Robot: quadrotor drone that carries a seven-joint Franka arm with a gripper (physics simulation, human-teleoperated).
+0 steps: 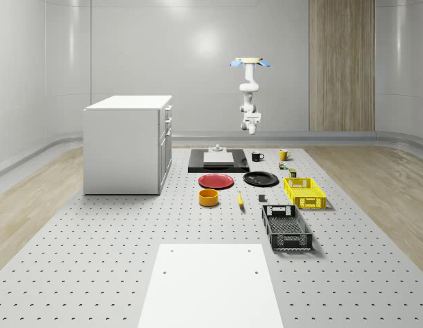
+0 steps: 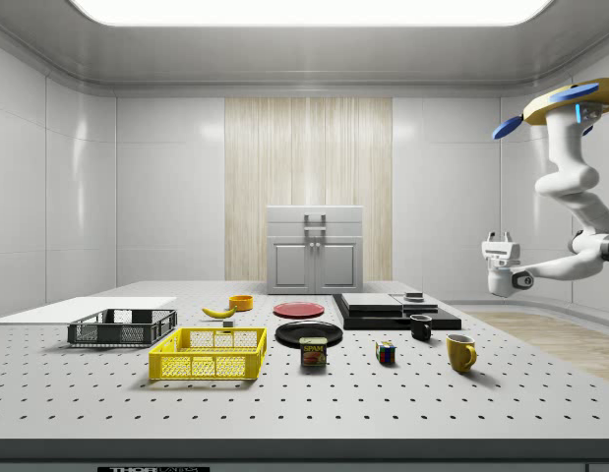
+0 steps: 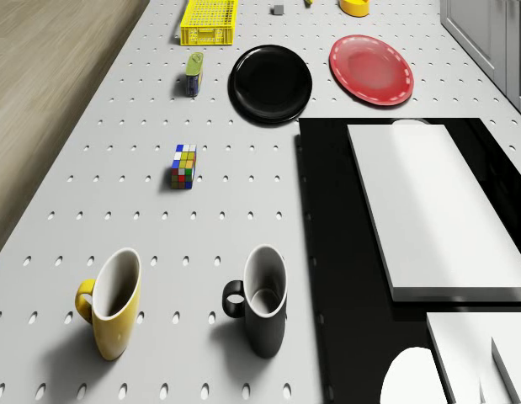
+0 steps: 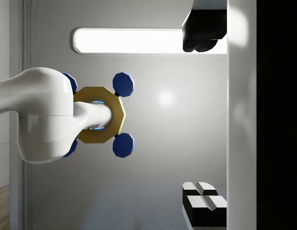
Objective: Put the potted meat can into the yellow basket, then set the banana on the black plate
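The potted meat can (image 2: 314,352) (image 3: 194,74) stands on the table between the yellow basket (image 2: 210,354) (image 1: 304,192) and a Rubik's cube (image 3: 183,166). Beside the orange bowl (image 1: 208,197) lies the banana (image 2: 219,312) (image 1: 240,199). The black plate (image 3: 271,82) (image 1: 260,179) sits bare next to the red plate (image 3: 370,70). My drone (image 1: 250,63) hovers high over the table's far end, above the mugs and the black slab. Well above the table hangs my gripper (image 2: 499,239) (image 1: 251,120), turned up toward the drone (image 4: 98,115). It is open and holds nothing, its fingers (image 4: 203,206) far apart.
A yellow mug (image 3: 113,303) and a black mug (image 3: 262,300) stand beside the black slab (image 3: 327,252), which carries a white block (image 3: 433,210). A black basket (image 1: 286,227) lies near the yellow one. A white cabinet (image 1: 129,143) stands at the whole-scene view's left.
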